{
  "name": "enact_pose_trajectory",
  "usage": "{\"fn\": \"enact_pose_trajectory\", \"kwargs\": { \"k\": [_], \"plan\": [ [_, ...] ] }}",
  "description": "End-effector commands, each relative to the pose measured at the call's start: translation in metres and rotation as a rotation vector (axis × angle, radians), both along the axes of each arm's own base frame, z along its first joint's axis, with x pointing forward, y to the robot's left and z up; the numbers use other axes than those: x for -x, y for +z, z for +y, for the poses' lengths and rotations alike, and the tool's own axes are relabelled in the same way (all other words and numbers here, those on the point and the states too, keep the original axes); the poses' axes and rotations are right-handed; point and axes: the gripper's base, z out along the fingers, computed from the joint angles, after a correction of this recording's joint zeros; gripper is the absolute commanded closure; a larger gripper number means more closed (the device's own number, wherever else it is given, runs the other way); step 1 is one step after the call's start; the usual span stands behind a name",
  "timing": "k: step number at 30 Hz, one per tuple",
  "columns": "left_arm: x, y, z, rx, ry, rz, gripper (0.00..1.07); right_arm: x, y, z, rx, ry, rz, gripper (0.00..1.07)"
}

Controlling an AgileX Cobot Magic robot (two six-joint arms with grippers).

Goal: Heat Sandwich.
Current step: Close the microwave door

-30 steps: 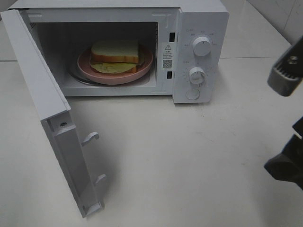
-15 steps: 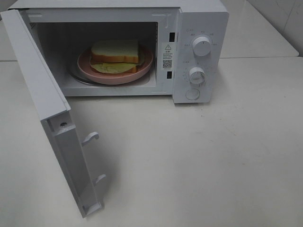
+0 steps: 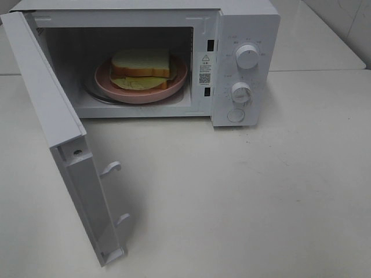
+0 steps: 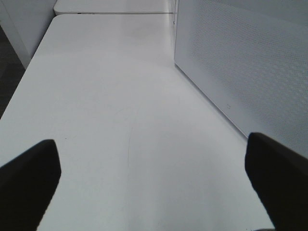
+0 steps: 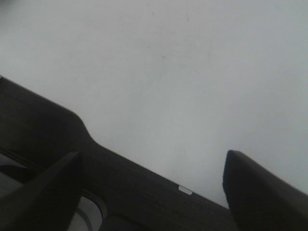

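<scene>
Left gripper (image 4: 153, 168) hung wide open, empty, just beside the door (image 3: 49, 110). I'd push that flat and steady till it latches. Sandwich (image 3: 141, 63) sat on the plate (image 3: 177, 86) inside the microwave (image 3: 249, 23), well beyond either gripper, lying flat, long side across the opening, crust facing out. Right gripper (image 5: 151, 163) also spread, empty.

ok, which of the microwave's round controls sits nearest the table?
The flat button, lowest of the three. The upper knob and lower knob, both raised, sit above it.
</scene>
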Motion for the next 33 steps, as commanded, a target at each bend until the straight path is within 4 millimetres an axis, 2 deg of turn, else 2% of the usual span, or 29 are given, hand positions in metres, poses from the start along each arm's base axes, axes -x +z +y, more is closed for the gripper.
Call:
{"fn": "enact_pose_trajectory", "kwargs": {
  "k": [1, 7, 15, 21, 23, 33],
  "plan": [
    [0.003, 0.000, 0.000, 0.000, 0.002, -0.040, 0.03, 0.010, -0.011, -0.009, -0.020, -0.110, -0.044, 0.31],
    [0.003, 0.000, 0.000, 0.000, 0.002, -0.040, 0.03, 0.023, -0.016, -0.016, -0.052, -0.200, -0.106, 0.31],
    [0.003, 0.000, 0.000, 0.000, 0.002, -0.040, 0.03, 0.040, -0.014, -0.020, -0.121, -0.349, -0.303, 0.31],
    [0.003, 0.000, 0.000, 0.000, 0.002, -0.040, 0.03, 0.041, -0.011, -0.015, -0.179, -0.382, -0.355, 0.31],
    [0.003, 0.000, 0.000, 0.000, 0.002, -0.040, 0.03, 0.039, -0.017, -0.013, -0.198, -0.387, -0.371, 0.31],
    [0.003, 0.000, 0.000, 0.000, 0.002, -0.040, 0.03, 0.047, -0.020, -0.015, -0.190, -0.379, -0.432, 0.31]
  ]
}}
